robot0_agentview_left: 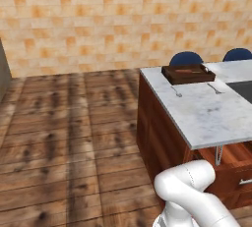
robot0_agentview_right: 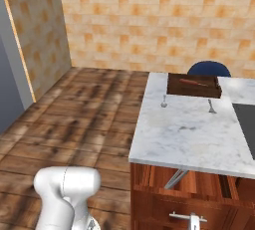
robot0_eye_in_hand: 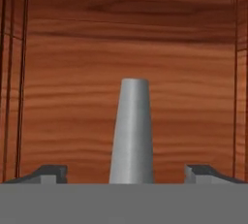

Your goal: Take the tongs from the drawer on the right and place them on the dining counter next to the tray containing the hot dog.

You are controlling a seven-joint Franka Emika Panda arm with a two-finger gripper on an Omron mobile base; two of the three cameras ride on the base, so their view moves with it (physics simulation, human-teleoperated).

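**Pincer spread wide before a bar handle on the cabinet front**

In the hand view the pincer (robot0_eye_in_hand: 126, 172) faces the cabinet front, whose reddish-brown wooden panel and grooved frame fill the picture. One bar handle shows there as a single grey tapered shape, narrow at the far end and broad at the near end, running up the middle between the two dark fingertips (robot0_eye_in_hand: 48, 172). The fingertips stand far apart, one on each side of the handle with bare wood showing between each tip and the metal, so the pincer is wide open and grips nothing.

From the base views the drawer (robot0_agentview_right: 199, 186) stands pulled out under the near edge of the tabletop (robot0_agentview_right: 189, 134), its one silver bar handle (robot0_agentview_right: 188, 217) on the flat front. A grey slanted piece, seemingly the tongs (robot0_agentview_right: 177, 178), shows in the drawer's opening just below the near edge; in the left base view it shows the same way (robot0_agentview_left: 219, 155).

The white-grey marbled tabletop (robot0_agentview_left: 206, 113) carries one dark brown tray (robot0_agentview_right: 194, 85) near its far edge, with one slim reddish hot dog (robot0_agentview_right: 194, 81) lying in it. Two small thin silver utensils (robot0_agentview_right: 163, 101) lie on the stone just in front of the tray, one towards the left edge and the other (robot0_agentview_right: 211, 106) further right, well apart from each other. Two blue stools (robot0_agentview_left: 186, 58) stand behind the far edge in the left base view.
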